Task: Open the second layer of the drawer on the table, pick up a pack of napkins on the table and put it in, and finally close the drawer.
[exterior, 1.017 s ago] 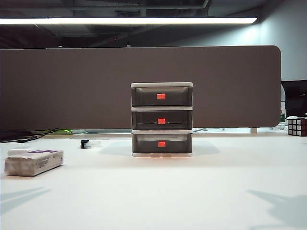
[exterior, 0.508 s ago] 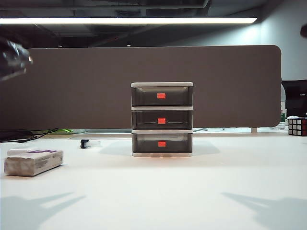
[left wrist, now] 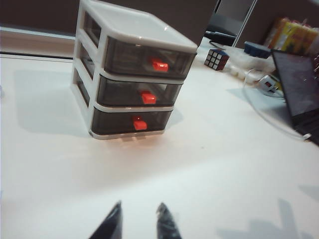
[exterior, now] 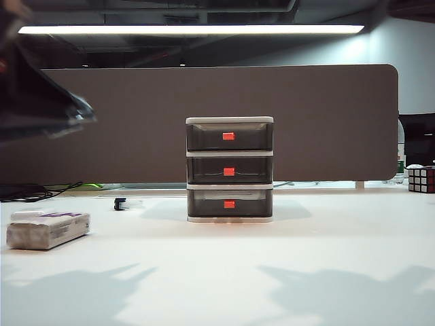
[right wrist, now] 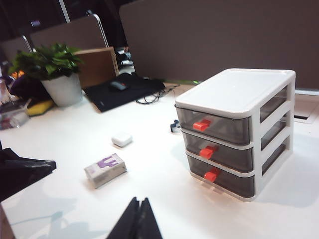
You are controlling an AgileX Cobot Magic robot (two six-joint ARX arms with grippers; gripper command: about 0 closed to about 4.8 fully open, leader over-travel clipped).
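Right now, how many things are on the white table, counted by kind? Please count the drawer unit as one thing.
Drawer unit: 1
Pack of napkins: 1
Small white rounded object: 1
Small dark object left of the drawer unit: 1
Puzzle cube: 1
Total: more than 5, with the laptop, the potted plant and other things further off

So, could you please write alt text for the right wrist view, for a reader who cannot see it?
A three-tier drawer with all its grey layers shut stands on a white table, and a pack of napkins lies apart from it beside a small white rounded object. The right gripper, shut and empty, hangs above the table.
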